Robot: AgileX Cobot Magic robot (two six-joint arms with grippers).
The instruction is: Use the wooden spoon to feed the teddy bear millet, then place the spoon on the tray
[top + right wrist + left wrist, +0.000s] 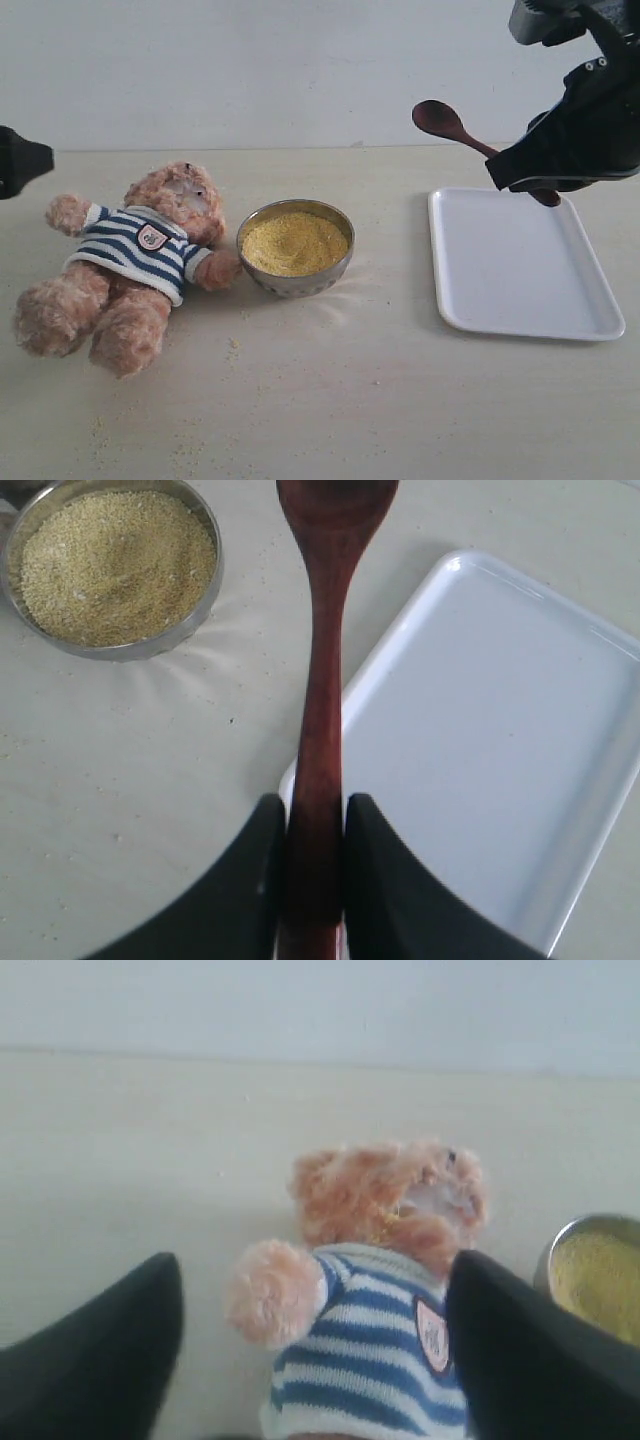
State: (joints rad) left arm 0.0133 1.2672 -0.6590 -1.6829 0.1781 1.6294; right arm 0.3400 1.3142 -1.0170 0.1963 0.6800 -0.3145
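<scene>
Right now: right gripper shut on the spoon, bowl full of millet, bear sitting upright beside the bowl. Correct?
Not quite. The bear is not sitting upright; it lies on its back beside the bowl, as the exterior view shows. The rest holds: the right gripper is shut on the spoon and the bowl is full of millet.

Soft even daylight, faint shadows; left wrist view blurred, others sharp.

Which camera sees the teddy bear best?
The exterior view: the teddy bear lies whole, head to feet. The left wrist view shows only its head, one arm and sweater. The right wrist view misses it.
</scene>
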